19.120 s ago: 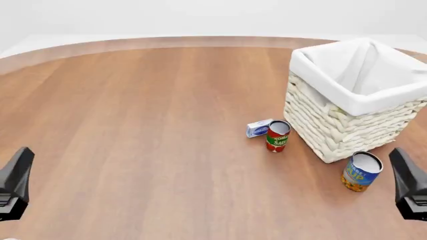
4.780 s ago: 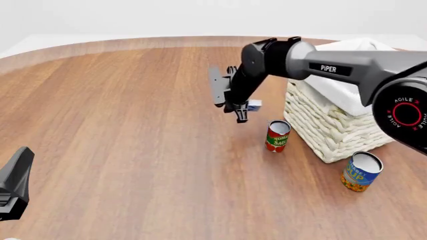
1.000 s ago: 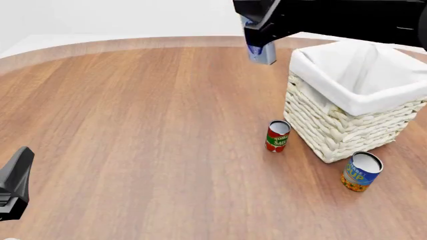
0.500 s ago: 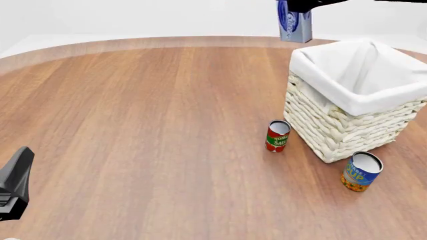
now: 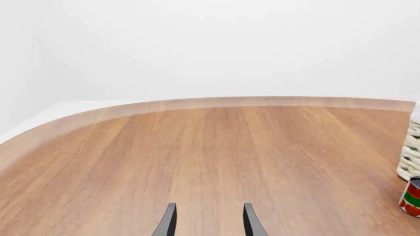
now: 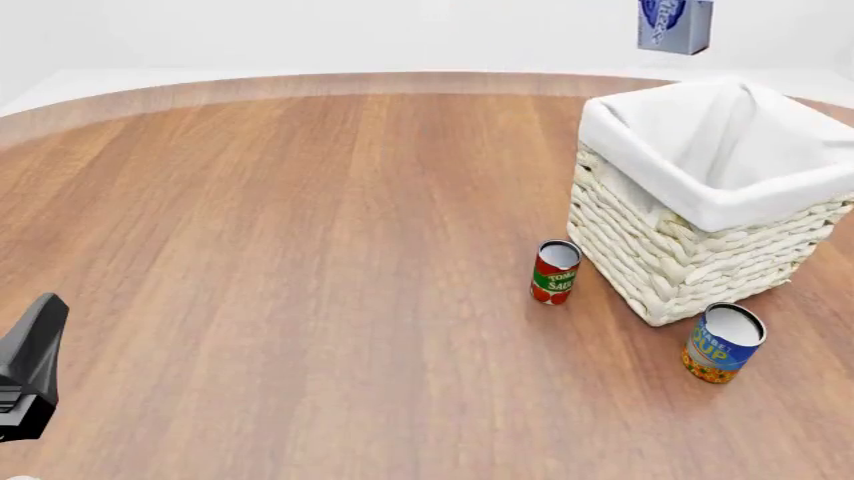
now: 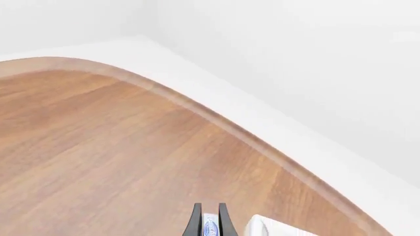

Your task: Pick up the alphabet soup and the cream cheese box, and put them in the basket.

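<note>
The cream cheese box hangs upright high in the air, above the far side of the basket. My right gripper is shut on the box; the gripper itself is above the front view's top edge. The alphabet soup stands on the table just in front of the basket's near corner. My left gripper is open and empty, low over the table at the near left, and shows as a dark shape in the front view.
A slimmer red and green can stands just left of the basket's near wall; it also shows in the left wrist view. The basket's white lining folds over its rim. The table's curved far edge runs behind.
The right gripper has carried the cream cheese box to the right and slightly up, from left of the basket to above its far side. The arm has left the front view.
</note>
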`<action>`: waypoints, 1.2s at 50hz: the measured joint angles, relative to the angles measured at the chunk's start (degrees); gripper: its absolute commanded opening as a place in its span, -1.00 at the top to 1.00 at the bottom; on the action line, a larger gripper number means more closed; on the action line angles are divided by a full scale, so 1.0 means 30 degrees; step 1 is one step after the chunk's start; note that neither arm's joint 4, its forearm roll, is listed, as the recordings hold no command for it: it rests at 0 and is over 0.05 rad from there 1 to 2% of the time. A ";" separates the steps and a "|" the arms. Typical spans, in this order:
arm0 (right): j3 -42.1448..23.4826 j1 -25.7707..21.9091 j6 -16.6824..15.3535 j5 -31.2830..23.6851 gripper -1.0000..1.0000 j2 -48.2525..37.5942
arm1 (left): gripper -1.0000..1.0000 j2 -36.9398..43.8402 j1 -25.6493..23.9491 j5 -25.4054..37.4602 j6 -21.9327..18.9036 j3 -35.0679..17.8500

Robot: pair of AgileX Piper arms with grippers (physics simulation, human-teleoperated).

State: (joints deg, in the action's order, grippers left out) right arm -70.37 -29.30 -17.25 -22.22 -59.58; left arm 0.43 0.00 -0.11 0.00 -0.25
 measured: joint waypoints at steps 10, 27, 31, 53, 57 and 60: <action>0.0130 0.0765 0.0038 -0.0251 1.00 0.0585 | -1.00 0.0000 0.0000 0.0000 0.0000 0.0000; 0.1167 0.2570 0.0651 -0.0079 1.00 0.1018 | -1.00 0.0000 0.0000 0.0000 0.0000 0.0000; 0.1401 0.3043 0.0818 0.0026 1.00 0.1072 | -1.00 0.0000 0.0000 0.0000 0.0000 0.0000; 0.2809 0.5373 0.1879 0.0704 1.00 0.0993 | -1.00 0.0000 0.0000 0.0000 0.0000 0.0000; 0.3008 0.5629 0.2045 0.0792 1.00 0.0875 | -1.00 0.0000 0.0000 0.0000 0.0000 0.0000; 0.3155 0.5782 0.2147 0.0852 1.00 0.0784 | -1.00 0.0000 0.0000 0.0000 0.0000 0.0000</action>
State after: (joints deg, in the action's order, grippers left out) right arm -60.91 -11.95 -10.80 -19.66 -57.22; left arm 0.43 0.00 -0.11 0.00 -0.25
